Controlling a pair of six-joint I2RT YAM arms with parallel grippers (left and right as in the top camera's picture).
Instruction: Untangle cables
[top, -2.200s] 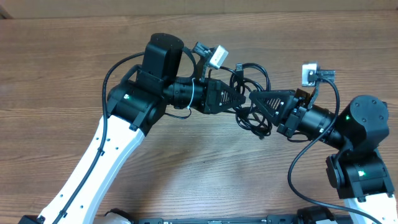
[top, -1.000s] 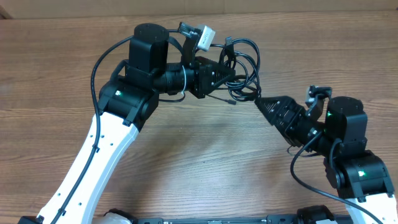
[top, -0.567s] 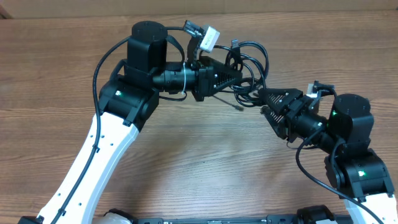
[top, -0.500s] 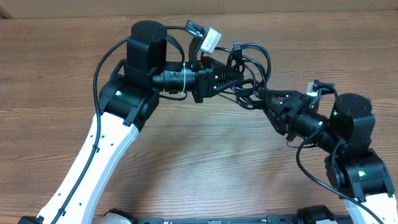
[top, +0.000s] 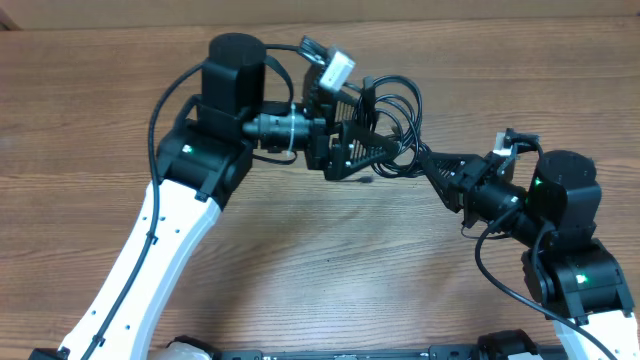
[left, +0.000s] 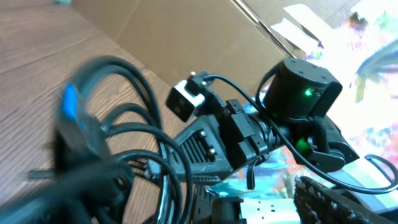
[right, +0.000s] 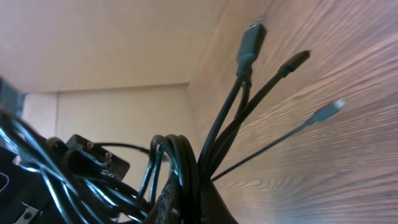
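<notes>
The cables (top: 395, 112) are a knot of thin black loops held above the wooden table between the two arms. My right gripper (top: 428, 160) comes in from the right and is shut on a bunch of strands at the knot's lower right. In the right wrist view the cables (right: 186, 165) are pinched in my right gripper (right: 202, 202), and three plug tips (right: 252, 34) fan out beyond it. My left gripper (top: 370, 135) stands open, its fingers spread around the knot's left side. The left wrist view is blurred; the cables (left: 140, 124) loop in front of my left gripper (left: 205, 208).
The wooden table (top: 320, 260) stretches out in front of both arms. A cardboard wall (top: 500, 8) runs along the far edge. Thick black wires fixed to the arms (top: 490, 260) arc beside each wrist. The right arm (left: 298, 106) fills the left wrist view.
My left gripper has opened and let go of the cables. My right gripper moved down to the knot and shut on a bunch of strands.
</notes>
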